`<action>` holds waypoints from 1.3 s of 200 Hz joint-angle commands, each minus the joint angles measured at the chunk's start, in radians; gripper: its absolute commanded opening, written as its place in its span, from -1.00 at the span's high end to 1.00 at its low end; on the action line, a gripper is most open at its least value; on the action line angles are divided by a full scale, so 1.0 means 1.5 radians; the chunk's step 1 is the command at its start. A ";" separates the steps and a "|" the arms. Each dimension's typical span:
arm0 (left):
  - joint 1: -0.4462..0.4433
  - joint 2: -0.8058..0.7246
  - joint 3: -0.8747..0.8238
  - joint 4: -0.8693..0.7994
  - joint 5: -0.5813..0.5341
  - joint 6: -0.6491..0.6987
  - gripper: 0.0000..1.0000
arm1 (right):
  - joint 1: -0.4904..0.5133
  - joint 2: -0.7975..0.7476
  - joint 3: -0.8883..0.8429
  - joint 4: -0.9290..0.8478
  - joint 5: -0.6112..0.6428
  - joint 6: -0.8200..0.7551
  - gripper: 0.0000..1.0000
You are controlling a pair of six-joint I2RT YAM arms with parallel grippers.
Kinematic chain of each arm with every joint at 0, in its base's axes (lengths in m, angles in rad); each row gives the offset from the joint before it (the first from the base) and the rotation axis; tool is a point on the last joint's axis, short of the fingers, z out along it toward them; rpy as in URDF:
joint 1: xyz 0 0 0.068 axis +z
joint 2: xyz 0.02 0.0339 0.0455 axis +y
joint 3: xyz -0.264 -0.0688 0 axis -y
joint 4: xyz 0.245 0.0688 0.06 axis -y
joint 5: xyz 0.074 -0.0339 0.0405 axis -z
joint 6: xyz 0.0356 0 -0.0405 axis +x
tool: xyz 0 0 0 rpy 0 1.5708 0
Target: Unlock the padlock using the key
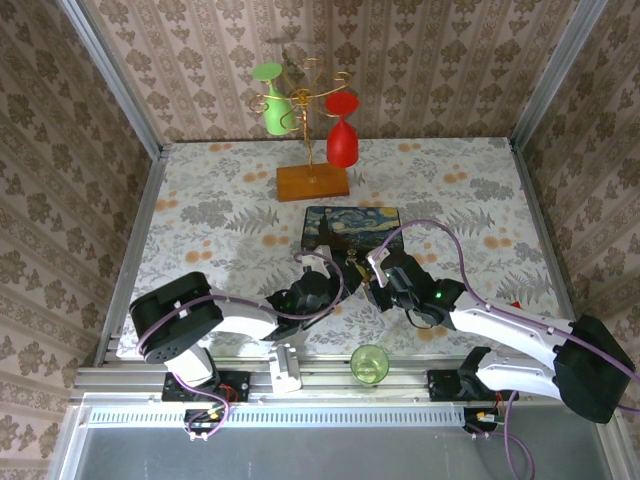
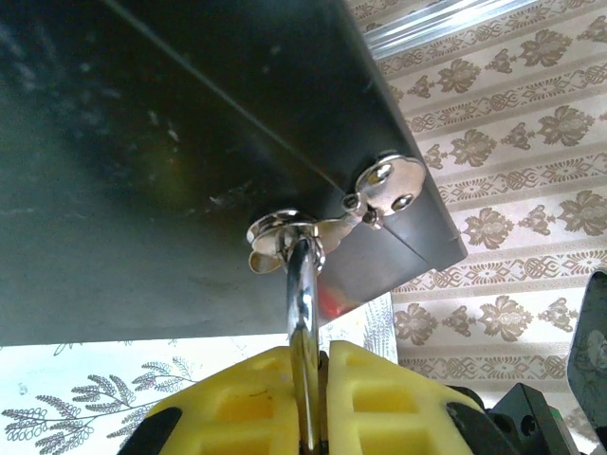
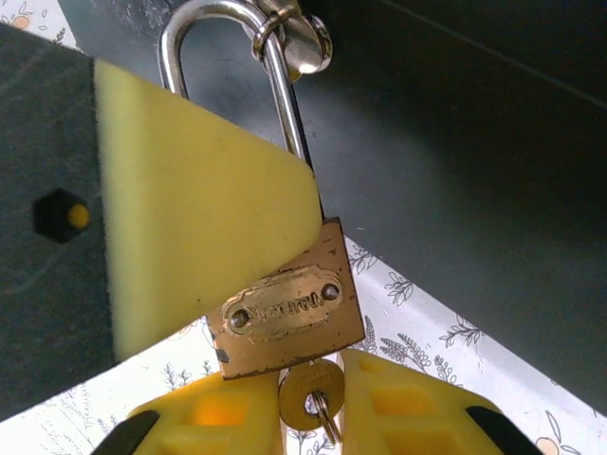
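So the padlock is a tiny, scuffed brass block with a thin silver shackle. It hangs by that shackle from the little metal hasp ring on the front of the dark starry-night box, about mid-table and right between the two grippers. The left arm comes in low from the left, elbow bent and wrist turned in toward the box. The left gripper has its yellow pads pressed together on the shackle, just below the hasp. In the right wrist view one of those pads covers the upper left corner of the lock body. The right arm stretches in from the right side, forearm angled across toward the same spot. The right gripper sits directly under the lock with the round brass head of the key between its pads. The key goes up into the bottom of the lock. There's a small raised plate riveted on the lock face with embossed lettering, but it's too worn and blurry for me to read.
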 commanded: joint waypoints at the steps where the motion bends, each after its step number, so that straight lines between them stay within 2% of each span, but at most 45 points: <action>1: -0.005 -0.018 0.010 0.026 0.021 0.015 1.00 | 0.003 -0.009 0.016 0.059 0.025 -0.014 0.67; 33: -0.003 -0.019 0.000 0.040 0.023 0.010 1.00 | 0.003 0.002 0.014 0.058 0.015 -0.020 0.89; 46: -0.002 -0.020 -0.006 0.043 0.023 0.005 1.00 | -0.006 -0.002 0.004 0.072 -0.022 -0.007 0.90; 65: 0.000 -0.017 -0.018 0.051 0.022 0.003 1.00 | -0.032 -0.002 -0.013 0.098 -0.104 0.025 0.91; 104: 0.006 0.011 -0.037 0.087 0.027 -0.008 1.00 | -0.141 -0.003 -0.091 0.229 -0.355 0.142 0.95; 135: 0.007 0.052 -0.056 0.138 0.024 -0.025 0.98 | -0.198 -0.008 -0.147 0.325 -0.453 0.229 0.96; 166: 0.007 0.107 -0.063 0.175 0.029 -0.040 0.98 | -0.215 0.033 -0.153 0.320 -0.479 0.255 0.98; 186: 0.004 0.123 -0.059 0.181 0.032 -0.045 0.84 | -0.220 0.066 -0.167 0.357 -0.496 0.284 1.00; 206: -0.001 0.106 -0.055 0.117 0.026 -0.030 0.79 | -0.225 0.075 -0.184 0.390 -0.505 0.302 1.00; 236: 0.000 0.067 -0.048 -0.014 0.020 0.019 0.69 | -0.231 0.073 -0.176 0.360 -0.504 0.289 1.00; 260: 0.003 0.067 -0.062 -0.026 0.017 0.027 0.60 | -0.236 0.080 -0.174 0.346 -0.509 0.288 1.00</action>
